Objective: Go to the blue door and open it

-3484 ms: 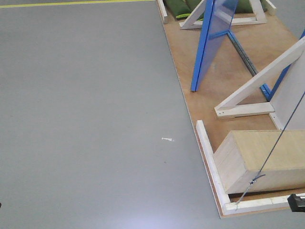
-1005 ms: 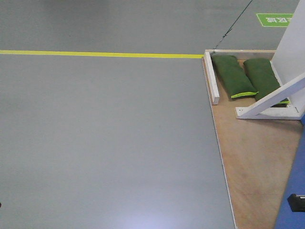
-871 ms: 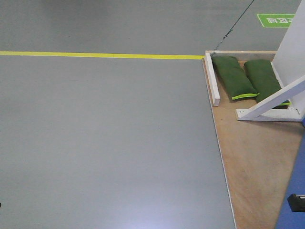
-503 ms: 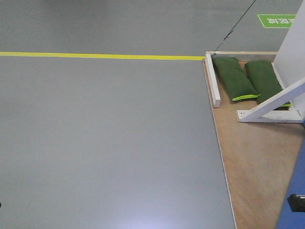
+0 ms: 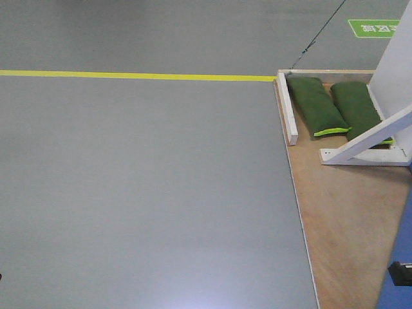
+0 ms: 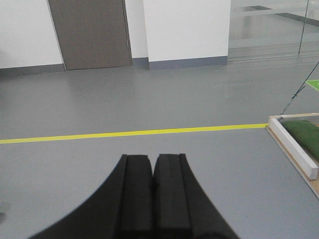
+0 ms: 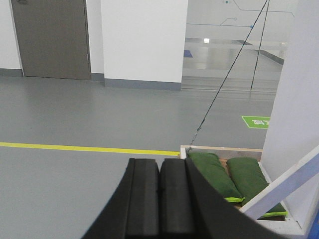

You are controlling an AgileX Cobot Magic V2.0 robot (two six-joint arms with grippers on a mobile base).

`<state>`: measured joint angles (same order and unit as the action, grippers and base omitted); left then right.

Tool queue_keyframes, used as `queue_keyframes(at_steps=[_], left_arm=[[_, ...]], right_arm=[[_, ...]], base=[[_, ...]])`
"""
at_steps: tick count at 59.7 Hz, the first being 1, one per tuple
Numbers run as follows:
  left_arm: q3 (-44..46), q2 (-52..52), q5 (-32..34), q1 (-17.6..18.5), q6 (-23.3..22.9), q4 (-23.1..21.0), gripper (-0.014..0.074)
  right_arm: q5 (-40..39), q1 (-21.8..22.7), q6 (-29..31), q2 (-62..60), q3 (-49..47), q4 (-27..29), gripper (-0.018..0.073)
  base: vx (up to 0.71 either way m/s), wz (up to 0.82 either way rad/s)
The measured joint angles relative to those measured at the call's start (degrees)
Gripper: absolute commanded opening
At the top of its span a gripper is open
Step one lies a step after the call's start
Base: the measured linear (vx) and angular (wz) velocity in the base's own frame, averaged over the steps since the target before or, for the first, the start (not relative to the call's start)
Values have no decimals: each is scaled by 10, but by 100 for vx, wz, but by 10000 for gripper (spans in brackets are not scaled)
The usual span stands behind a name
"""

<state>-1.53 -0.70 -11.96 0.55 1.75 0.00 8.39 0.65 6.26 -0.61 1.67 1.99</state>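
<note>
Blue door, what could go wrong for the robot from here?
The blue door is only a sliver at the front view's right edge, its handle unseen, so aiming is hard. The wooden platform lies beside it, and the base might bump its edge. Left hand and right hand are shut, unready to grab.

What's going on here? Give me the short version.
A two-armed mobile robot stands on the grey floor beside a plywood platform, tasked with opening the blue door. Only a sliver of that door shows at the front view's right edge, and its handle is out of sight. The left tool and right tool are shut, hold nothing, and face a yellow floor line. Two green sandbags lie by a white brace beam.
</note>
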Motion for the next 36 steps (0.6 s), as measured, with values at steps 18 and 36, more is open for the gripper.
queue_keyframes(at_steps=[18, 36], left_arm=[[0, 0, 0, 0, 0, 0, 70], [0, 0, 0, 0, 0, 0, 70]], right_arm=[[12, 0, 0, 0, -54, 102, -8], [-7, 0, 0, 162, -357, 80, -8]], base=[[0, 0], [0, 0]])
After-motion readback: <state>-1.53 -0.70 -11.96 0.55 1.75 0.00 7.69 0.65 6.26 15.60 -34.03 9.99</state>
